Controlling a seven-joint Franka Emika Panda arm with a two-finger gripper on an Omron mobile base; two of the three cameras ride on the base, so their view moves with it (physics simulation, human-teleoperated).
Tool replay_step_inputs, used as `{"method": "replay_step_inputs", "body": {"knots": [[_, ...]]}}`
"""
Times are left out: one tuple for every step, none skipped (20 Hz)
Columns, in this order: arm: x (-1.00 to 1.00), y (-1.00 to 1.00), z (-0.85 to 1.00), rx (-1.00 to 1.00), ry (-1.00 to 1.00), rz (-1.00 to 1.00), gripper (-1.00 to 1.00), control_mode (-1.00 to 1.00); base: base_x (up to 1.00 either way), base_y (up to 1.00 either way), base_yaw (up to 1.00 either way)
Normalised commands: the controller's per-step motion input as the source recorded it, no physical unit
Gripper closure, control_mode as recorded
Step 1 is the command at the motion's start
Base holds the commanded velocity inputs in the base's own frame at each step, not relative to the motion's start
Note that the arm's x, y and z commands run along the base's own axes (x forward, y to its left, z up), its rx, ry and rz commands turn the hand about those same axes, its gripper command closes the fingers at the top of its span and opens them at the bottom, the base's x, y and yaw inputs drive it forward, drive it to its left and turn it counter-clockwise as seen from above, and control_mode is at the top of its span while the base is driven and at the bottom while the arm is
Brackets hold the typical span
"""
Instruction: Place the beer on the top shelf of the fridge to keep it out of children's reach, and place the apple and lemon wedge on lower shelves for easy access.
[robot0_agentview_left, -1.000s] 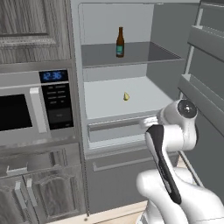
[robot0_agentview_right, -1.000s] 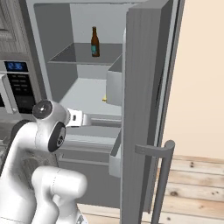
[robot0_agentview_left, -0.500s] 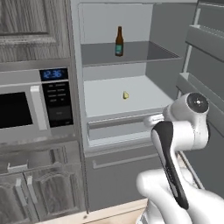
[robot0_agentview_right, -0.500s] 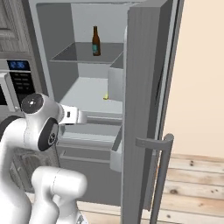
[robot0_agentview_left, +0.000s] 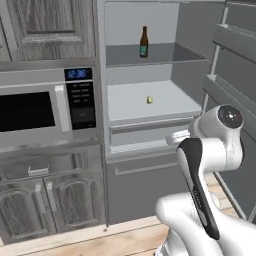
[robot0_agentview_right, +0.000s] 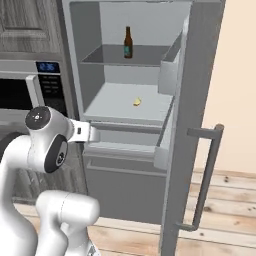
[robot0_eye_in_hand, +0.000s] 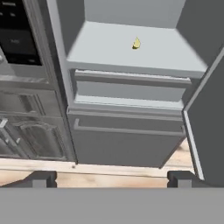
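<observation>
Claw (robot0_eye_in_hand: 111, 178) wide, empty, facing fridge (robot0_eye_in_hand: 127, 144) drawers. Lemon wedge (robot0_eye_in_hand: 136, 43) lies on lower shelf (robot0_eye_in_hand: 109, 52), above and beyond claw. Beer (robot0_agentview_left: 144, 42) upright on top shelf (robot0_agentview_left: 165, 52), higher up.

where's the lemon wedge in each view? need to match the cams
Left base view: lemon wedge at centre, on the pale shelf under the beer.
Right base view: centre, same shelf, beside the door bin.
Hand view: top centre, on that shelf.
Shared landmark: the drawer front just below it.
</observation>
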Motion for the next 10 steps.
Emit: {"method": "replay_step_inputs", "body": {"knots": [[0.00, 0.00, 0.00, 0.00, 0.00, 0.00, -1.00, 1.00, -0.01, 0.96, 0.08], [0.00, 0.00, 0.00, 0.00, 0.00, 0.00, -1.00, 1.00, 0.00, 1.00, 0.08], [0.00, 0.00, 0.00, 0.00, 0.00, 0.00, -1.00, 1.00, 0.00, 1.00, 0.08], [0.00, 0.00, 0.00, 0.00, 0.00, 0.00, -1.00, 1.00, 0.00, 1.00, 0.08], [0.00, 0.00, 0.00, 0.00, 0.00, 0.00, -1.00, 1.00, 0.00, 1.00, 0.08], [0.00, 0.00, 0.00, 0.00, 0.00, 0.00, -1.00, 1.00, 0.00, 1.00, 0.09], [0.00, 0.00, 0.00, 0.00, 0.00, 0.00, -1.00, 1.00, 0.00, 1.00, 0.09], [0.00, 0.00, 0.00, 0.00, 0.00, 0.00, -1.00, 1.00, 0.00, 1.00, 0.10], [0.00, 0.00, 0.00, 0.00, 0.00, 0.00, -1.00, 1.00, 0.00, 1.00, 0.10], [0.00, 0.00, 0.00, 0.00, 0.00, 0.00, -1.00, 1.00, 0.00, 1.00, 0.10]]}}
